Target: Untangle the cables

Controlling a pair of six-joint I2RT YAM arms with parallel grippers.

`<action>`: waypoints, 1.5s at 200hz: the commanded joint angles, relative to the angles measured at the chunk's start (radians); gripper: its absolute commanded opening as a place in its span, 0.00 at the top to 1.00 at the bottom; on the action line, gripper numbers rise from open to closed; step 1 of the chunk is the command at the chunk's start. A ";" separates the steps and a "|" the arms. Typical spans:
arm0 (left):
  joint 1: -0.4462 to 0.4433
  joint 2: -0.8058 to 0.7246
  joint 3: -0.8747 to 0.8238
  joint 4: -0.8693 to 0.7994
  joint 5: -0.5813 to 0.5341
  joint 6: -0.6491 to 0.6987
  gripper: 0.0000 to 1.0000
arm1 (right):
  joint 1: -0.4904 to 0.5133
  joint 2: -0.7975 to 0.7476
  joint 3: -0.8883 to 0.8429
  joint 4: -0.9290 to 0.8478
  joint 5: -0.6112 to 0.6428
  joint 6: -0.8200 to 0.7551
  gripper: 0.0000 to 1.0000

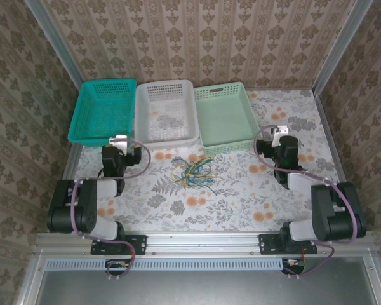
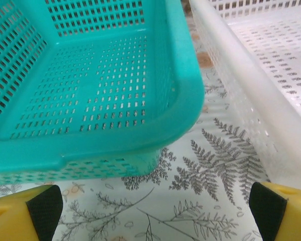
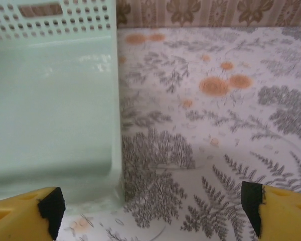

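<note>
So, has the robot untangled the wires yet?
Nothing looks done: the cables lie in one tangled heap on the table. Nothing is in hand: the left gripper and the right gripper are open and empty, away from the heap. All the untangling is left.

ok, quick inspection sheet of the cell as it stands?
surface: table, floral print.
job's things: thin yellow, green and blue cables, one tangle mid-table, no gripper touching.
clutter: teal basket, white basket, light green basket, side by side at the far edge, empty.
grippers: left gripper open by teal basket's near corner; right gripper open beside light green basket; both hold nothing.
cables: purplish-grey arm cables loop off both arms, apart from the tangle.
surroundings: patterned walls, aluminium frame.
</note>
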 commanded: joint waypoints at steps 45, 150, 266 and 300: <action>-0.254 -0.295 0.144 -0.623 -0.384 -0.030 0.00 | 0.010 -0.113 0.205 -0.490 -0.068 0.155 0.11; -0.011 -0.399 0.442 -1.023 0.003 -0.268 0.00 | 0.022 0.473 0.905 -1.065 -0.037 0.138 0.32; 0.058 0.201 0.910 -1.131 0.253 -0.117 0.08 | 0.026 0.567 0.909 -1.077 0.064 0.115 0.57; 0.059 0.314 0.990 -1.143 0.245 -0.106 0.12 | 0.004 0.524 0.856 -1.056 0.079 0.115 0.71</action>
